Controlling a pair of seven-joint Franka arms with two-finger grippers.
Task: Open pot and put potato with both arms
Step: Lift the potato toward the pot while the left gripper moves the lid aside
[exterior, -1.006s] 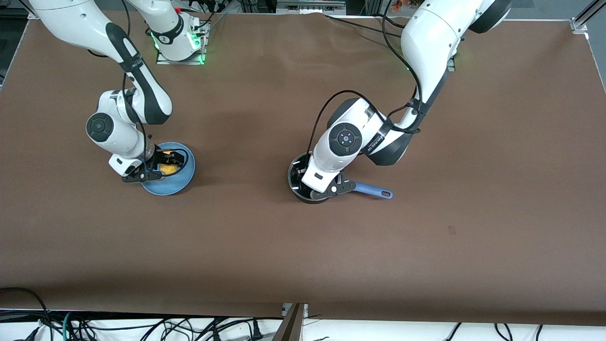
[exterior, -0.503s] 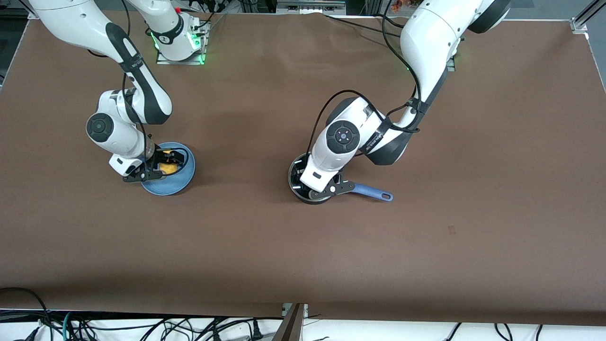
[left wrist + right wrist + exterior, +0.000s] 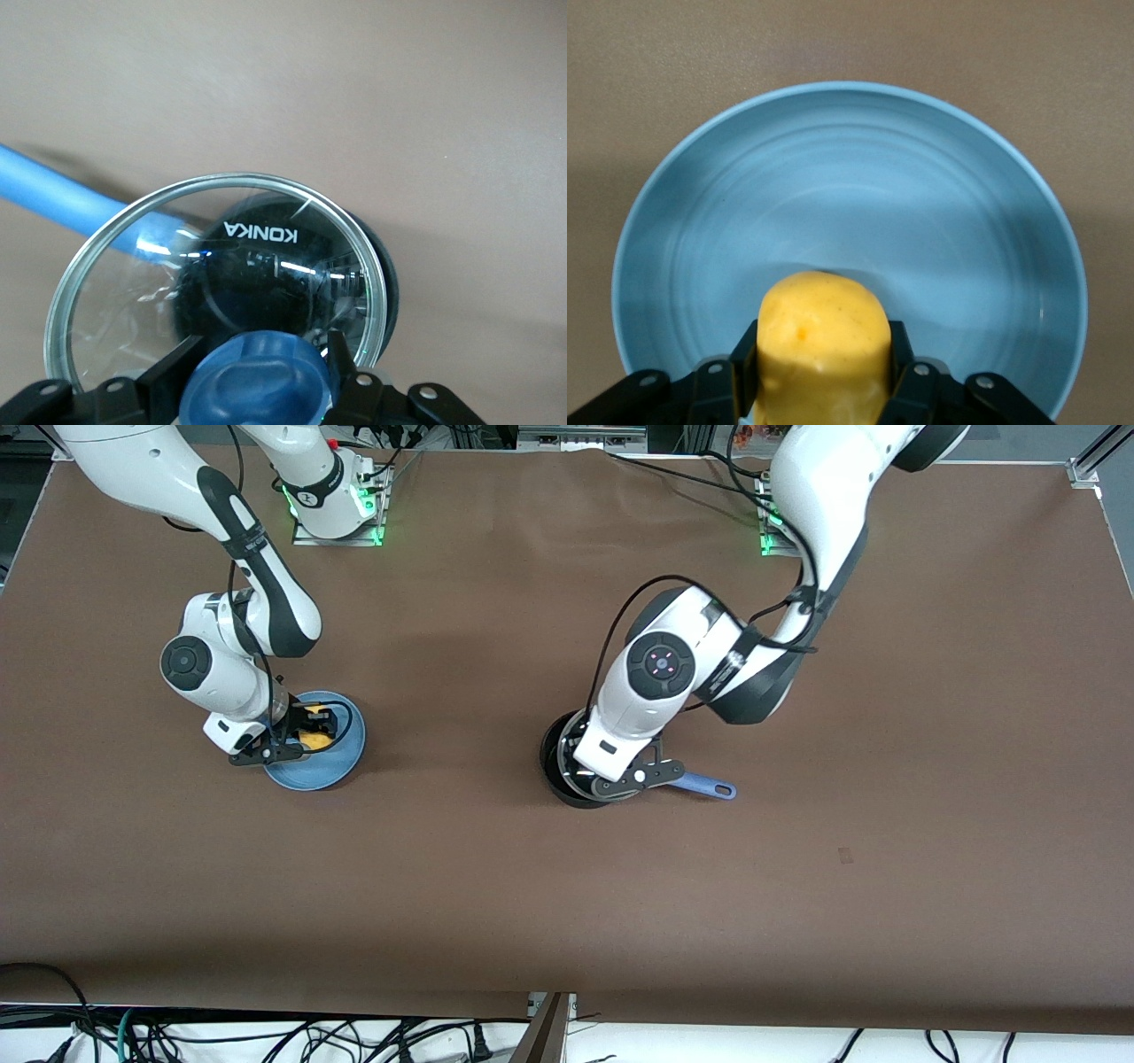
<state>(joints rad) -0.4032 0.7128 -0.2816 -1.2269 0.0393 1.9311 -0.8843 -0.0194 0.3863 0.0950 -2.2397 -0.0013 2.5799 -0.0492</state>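
Note:
The black pot stands mid-table, its blue handle pointing toward the left arm's end. My left gripper is over the pot, shut on the blue knob of the glass lid. The lid hangs just above the pot and slightly off-centre. The yellow potato is over the blue plate, with my right gripper shut on it. In the front view the potato shows beside the right wrist. I cannot tell whether the potato still touches the plate.
The blue plate lies toward the right arm's end of the brown table. Cables hang below the table's front edge.
The right gripper's fingers have shut on the potato. The left arm has risen and shifted toward its own end, taking the lid off the pot's rim.

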